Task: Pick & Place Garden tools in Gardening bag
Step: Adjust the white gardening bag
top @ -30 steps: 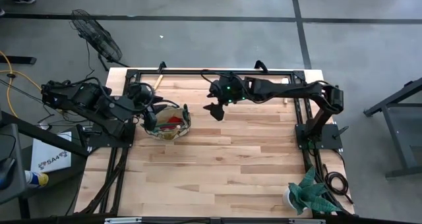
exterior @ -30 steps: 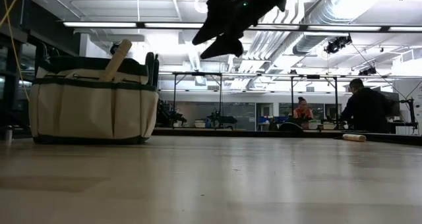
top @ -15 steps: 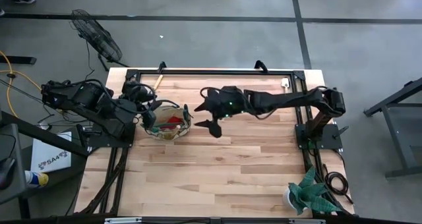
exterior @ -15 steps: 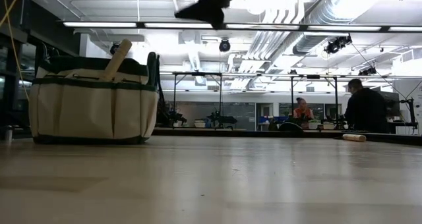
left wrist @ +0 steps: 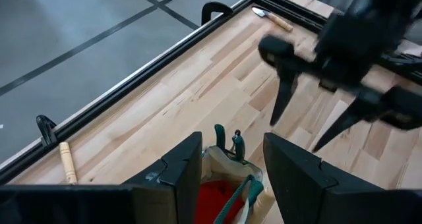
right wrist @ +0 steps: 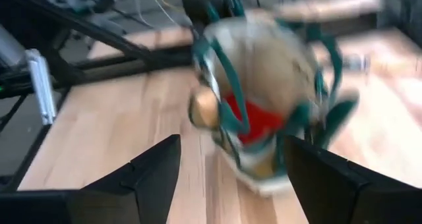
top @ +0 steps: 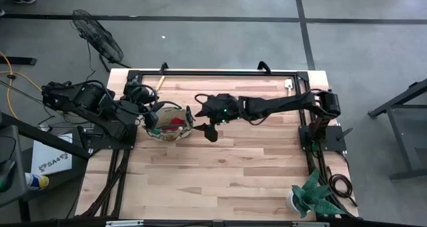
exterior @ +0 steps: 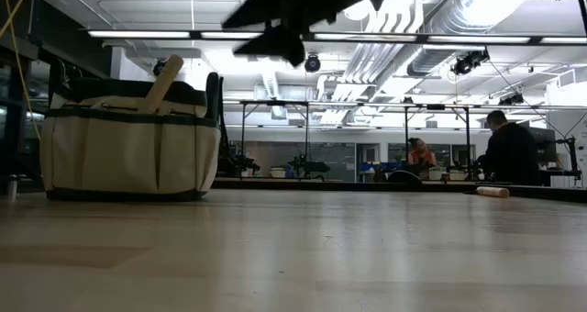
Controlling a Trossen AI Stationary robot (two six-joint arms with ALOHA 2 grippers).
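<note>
Right tool (top: pixel 205 122) had swung toward the bag (top: pixel 169 123).
Its jaws stood apart, empty; left tool (left wrist: pixel 227 178), part-open, hovered over the bag, not touching it.

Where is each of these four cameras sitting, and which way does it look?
High: overhead, straight down; both arms, bag.
Low: table height, level across; bag, right pincer above.
Left wrist: past its own fingers down into the bag.
Right wrist: past its own fingers toward the bag.
All four share the bag.
</note>
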